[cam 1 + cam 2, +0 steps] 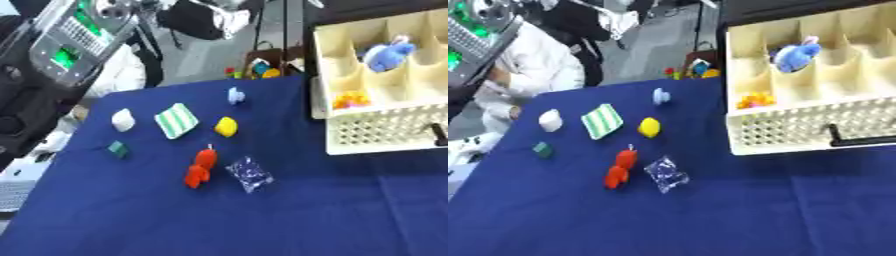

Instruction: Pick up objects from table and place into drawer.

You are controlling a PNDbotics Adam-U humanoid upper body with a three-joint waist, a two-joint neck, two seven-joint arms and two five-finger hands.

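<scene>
— While the desk lies askew under its blue cloth, what sits farthest left?

— At the left is a small green block, with a white lump just above it. Next comes a green-and-white striped pad, lying flat and tilted.

— And in the middle?

— An orange-red toy lies lengthwise near the centre, and a clear packet with blue specks lies just beside it on its right. Above them is a yellow lump, and farther back, near the far edge of the cloth, a pale blue piece. All of these rest on the cloth, apart from one another.

— Where is the drawer?

— On the right, a cream drawer stands open with a perforated front wall and a dark handle. Dividers split it into compartments. A blue plush sits in a compartment of the back row, and something orange and yellow lies in the leftmost front compartment.

— What are the fingers doing?

— Neither hand shows in either view, so whether the fingers are released or clenched cannot be told. A grey device with green lit panels fills the upper left corner.
</scene>
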